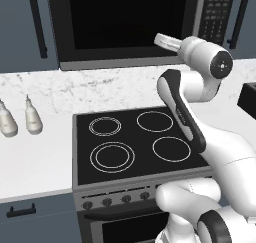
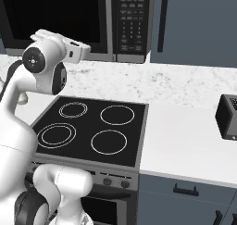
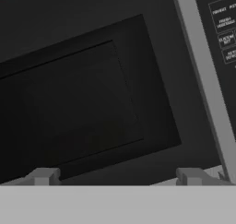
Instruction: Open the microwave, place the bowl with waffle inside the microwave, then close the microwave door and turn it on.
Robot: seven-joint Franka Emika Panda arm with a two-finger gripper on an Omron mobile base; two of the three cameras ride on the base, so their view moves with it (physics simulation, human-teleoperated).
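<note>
Both tool (image 3: 117, 177) fingertips before microwave door (image 3: 92, 94).

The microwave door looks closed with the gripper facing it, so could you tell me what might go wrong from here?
1. The open gripper faces the flat glass of the microwave door, not an edge, so closing there would likely grab nothing.
2. The keypad lies just past the silver strip; drifting that way could press a button.
3. The stove lies beneath the arm, so a low swing might strike it.

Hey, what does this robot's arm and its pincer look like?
The arm is glossy white, built of rounded segments with dark bands and dark round caps at the joints. The pincer has two small blocky grey finger tips. No cables show.
</note>
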